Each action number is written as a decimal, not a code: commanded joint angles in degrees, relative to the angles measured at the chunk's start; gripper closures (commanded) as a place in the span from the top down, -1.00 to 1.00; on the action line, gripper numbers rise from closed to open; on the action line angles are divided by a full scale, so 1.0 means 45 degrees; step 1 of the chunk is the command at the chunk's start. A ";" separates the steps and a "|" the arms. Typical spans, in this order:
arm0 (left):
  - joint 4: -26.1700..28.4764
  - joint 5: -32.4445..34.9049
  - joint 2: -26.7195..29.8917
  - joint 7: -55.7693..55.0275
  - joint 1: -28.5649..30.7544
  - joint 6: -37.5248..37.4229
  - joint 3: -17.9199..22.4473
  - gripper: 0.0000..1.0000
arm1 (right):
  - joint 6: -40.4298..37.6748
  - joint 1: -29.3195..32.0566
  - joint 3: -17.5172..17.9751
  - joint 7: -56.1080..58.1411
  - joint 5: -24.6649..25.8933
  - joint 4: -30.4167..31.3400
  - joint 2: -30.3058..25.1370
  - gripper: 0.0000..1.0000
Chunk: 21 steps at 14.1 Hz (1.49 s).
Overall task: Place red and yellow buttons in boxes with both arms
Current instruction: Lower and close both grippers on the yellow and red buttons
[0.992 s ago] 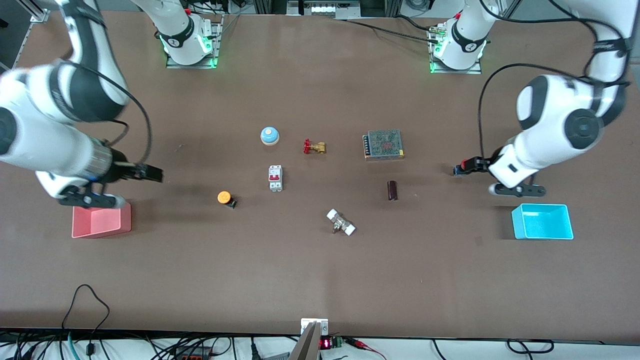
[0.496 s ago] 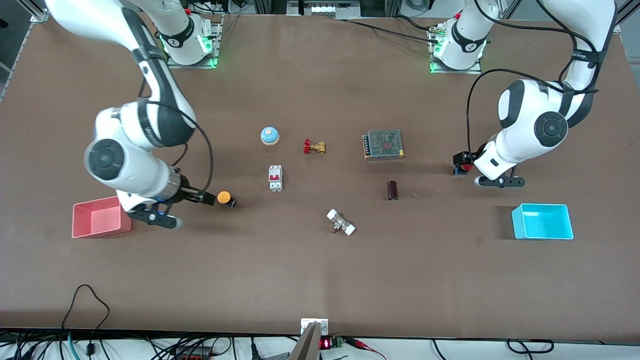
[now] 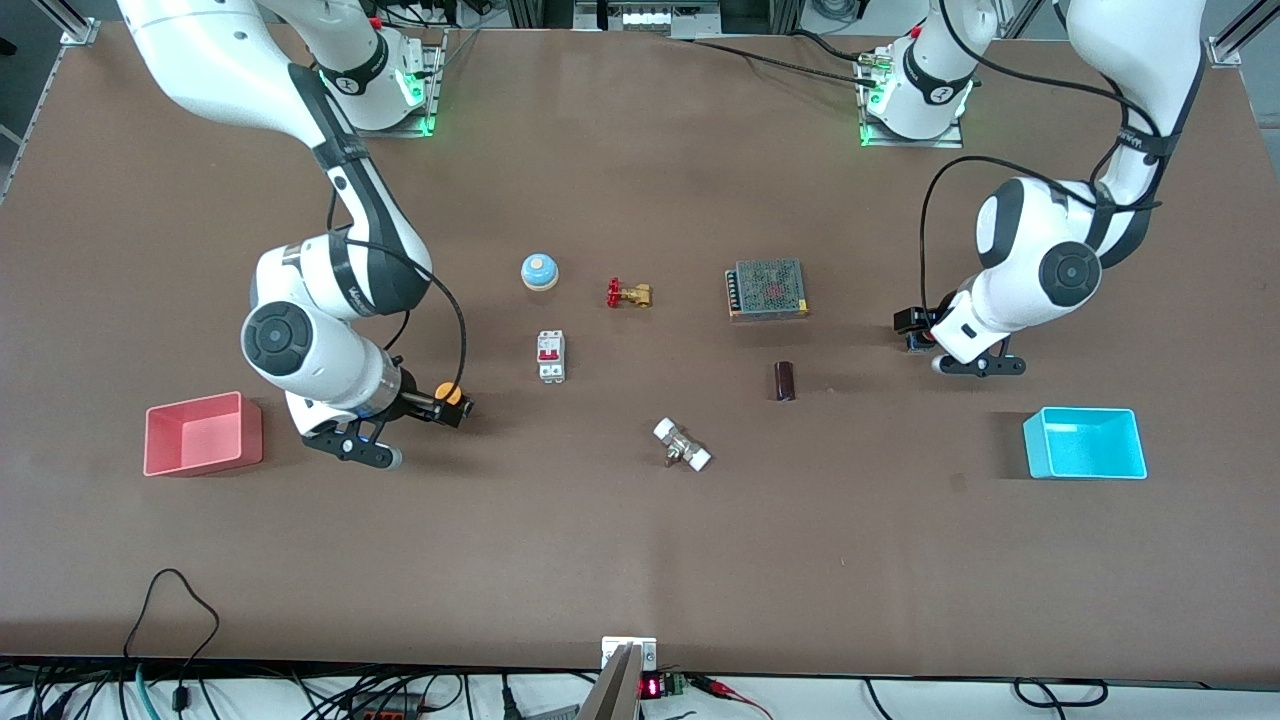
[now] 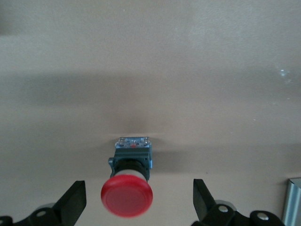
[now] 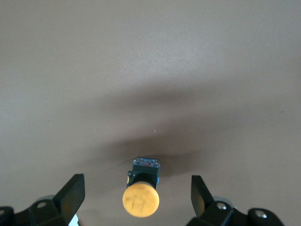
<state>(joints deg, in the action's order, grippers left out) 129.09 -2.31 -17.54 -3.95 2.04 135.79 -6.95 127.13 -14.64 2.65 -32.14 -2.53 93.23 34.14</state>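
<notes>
The yellow button [image 3: 455, 394] lies on the table between the pink box [image 3: 204, 466] and a circuit breaker. My right gripper [image 3: 445, 404] is open above it, its fingers apart and not touching. The red button [image 3: 929, 336] lies nearer the left arm's end, farther from the front camera than the cyan box [image 3: 1035, 446]. My left gripper [image 3: 912, 329] is open around it; the red cap [image 4: 127, 197] sits between the fingers [image 4: 73, 203], nearer one of them. Both boxes look empty.
Mid-table lie a blue-and-white dome [image 3: 539, 271], a brass valve with a red handle [image 3: 628, 293], a circuit breaker [image 3: 551, 356], a mesh-topped power supply [image 3: 767, 289], a dark cylinder [image 3: 785, 381] and a white-ended fitting [image 3: 682, 445].
My right gripper has swung from above the pink box across to the yellow button. My left gripper has shifted a little toward the table's middle, staying at the red button.
</notes>
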 commanded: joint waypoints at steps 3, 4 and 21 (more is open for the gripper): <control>-0.0033 -0.0053 -0.0515 0.0370 0.0190 0.0742 -0.0058 1.00 | 0.0283 -0.0046 0.0192 -0.0416 0.0016 0.0395 0.0069 1.00; -0.0033 -0.0053 -0.0516 0.0370 0.0287 0.0743 -0.0058 1.00 | 0.0418 -0.0066 0.0193 -0.0416 0.0036 0.0472 0.0088 1.00; 0.0123 -0.0072 -0.0613 0.0898 0.0288 0.0548 -0.0077 -0.12 | 0.1982 -0.0105 0.0506 -0.0767 0.1110 0.1567 0.0304 0.34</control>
<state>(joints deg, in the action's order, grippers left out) 129.27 -2.31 -20.69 -1.40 2.92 138.46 -7.00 135.02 -15.30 4.51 -34.14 1.31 99.75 35.68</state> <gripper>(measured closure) 0.463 0.159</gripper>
